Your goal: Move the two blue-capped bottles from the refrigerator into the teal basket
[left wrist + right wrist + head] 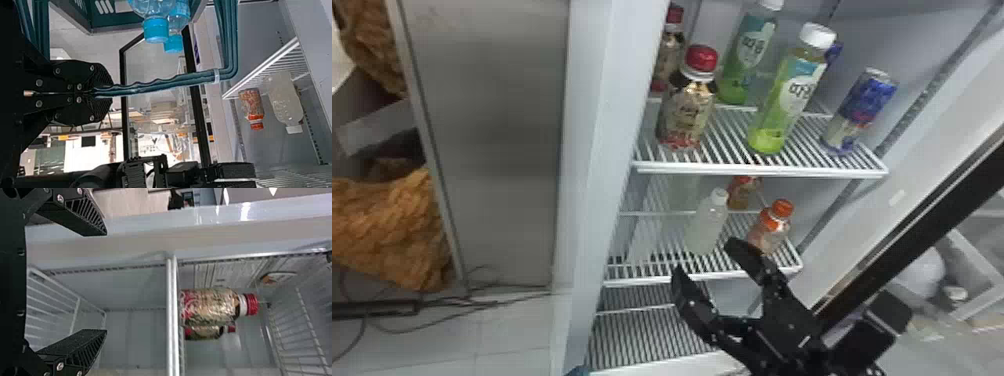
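Evidently the left gripper [109,93] clamps the handle [156,86] tight to steady the basket [113,20], both bottles [156,29] seemingly inside, while the right gripper [106,282] gapes wide, empty.

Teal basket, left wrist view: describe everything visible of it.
The teal basket looks like molded plastic, with slots in its wall and a ribbed handle whose grip is wavy on one side. A pale band wraps the handle near a corner. The left claw is shut on the grip, by the refrigerator. Two blue-capped bottles appear to stand inside, caps past the rim; the view's edge crops its body.
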Tool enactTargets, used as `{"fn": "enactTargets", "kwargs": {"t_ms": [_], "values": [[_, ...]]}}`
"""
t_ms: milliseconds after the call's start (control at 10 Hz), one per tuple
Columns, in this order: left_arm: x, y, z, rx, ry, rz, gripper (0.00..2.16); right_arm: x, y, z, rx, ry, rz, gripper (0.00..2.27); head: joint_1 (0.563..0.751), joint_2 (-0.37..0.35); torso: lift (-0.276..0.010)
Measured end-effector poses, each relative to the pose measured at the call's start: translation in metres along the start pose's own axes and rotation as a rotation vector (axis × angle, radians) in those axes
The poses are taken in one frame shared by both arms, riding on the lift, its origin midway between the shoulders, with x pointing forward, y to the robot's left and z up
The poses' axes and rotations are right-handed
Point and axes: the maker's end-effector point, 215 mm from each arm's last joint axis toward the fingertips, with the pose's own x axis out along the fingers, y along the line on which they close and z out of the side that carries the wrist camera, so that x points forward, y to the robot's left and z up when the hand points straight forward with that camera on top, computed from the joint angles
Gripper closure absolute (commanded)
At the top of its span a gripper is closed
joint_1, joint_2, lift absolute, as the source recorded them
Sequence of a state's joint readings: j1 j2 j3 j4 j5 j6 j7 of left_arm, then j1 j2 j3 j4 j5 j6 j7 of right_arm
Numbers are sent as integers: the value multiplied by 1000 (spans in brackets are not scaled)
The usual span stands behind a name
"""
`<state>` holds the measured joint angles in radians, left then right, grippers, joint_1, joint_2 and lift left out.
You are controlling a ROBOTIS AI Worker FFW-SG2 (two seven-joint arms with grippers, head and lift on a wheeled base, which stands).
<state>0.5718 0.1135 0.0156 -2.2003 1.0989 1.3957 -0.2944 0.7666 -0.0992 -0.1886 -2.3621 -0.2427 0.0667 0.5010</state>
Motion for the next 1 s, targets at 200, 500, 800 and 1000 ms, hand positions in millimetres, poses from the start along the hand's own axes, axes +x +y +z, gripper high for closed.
{"fn": "enactTargets", "kwargs": {"t_ms": [200,500,800,1000], "values": [[0,2,1,-3,-6,2,1157,-4,-10,16,-48,-34,-114,137,695,-350,-167],[2,6,6,1,-20,11,1159,1,-12,7,-48,-53,-176,139,695,-350,-167],[5,7,9,-4,-26,4,1157,3,-37,-23,-62,-48,-248,134,695,-350,-167],[7,6,9,-3,-24,-1,1157,5,-43,-28,-78,-67,-262,133,695,-350,-167]]}}
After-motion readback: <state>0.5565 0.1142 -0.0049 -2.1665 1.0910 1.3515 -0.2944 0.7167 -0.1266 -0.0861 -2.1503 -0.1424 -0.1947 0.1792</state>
